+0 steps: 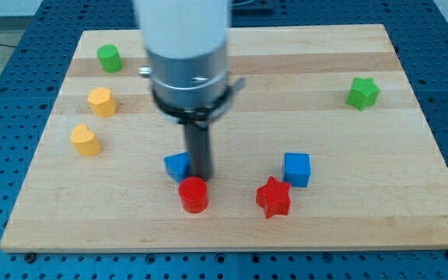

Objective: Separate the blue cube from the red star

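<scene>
The blue cube (297, 169) sits on the wooden board right of centre, near the view's bottom. The red star (273, 197) lies just below and left of it, nearly touching. My tip (201, 176) is well to the left of both, moving beside a small blue block (176, 166) on its left and a red cylinder (194, 194) just below it. The rod partly hides the small blue block, whose shape I cannot make out.
A green cylinder (109, 57) sits at the top left. Two yellow-orange blocks, one (101, 102) above the other (85, 140), lie at the left. A green star (362, 92) is at the upper right. The board's front edge (224, 243) runs just below the red blocks.
</scene>
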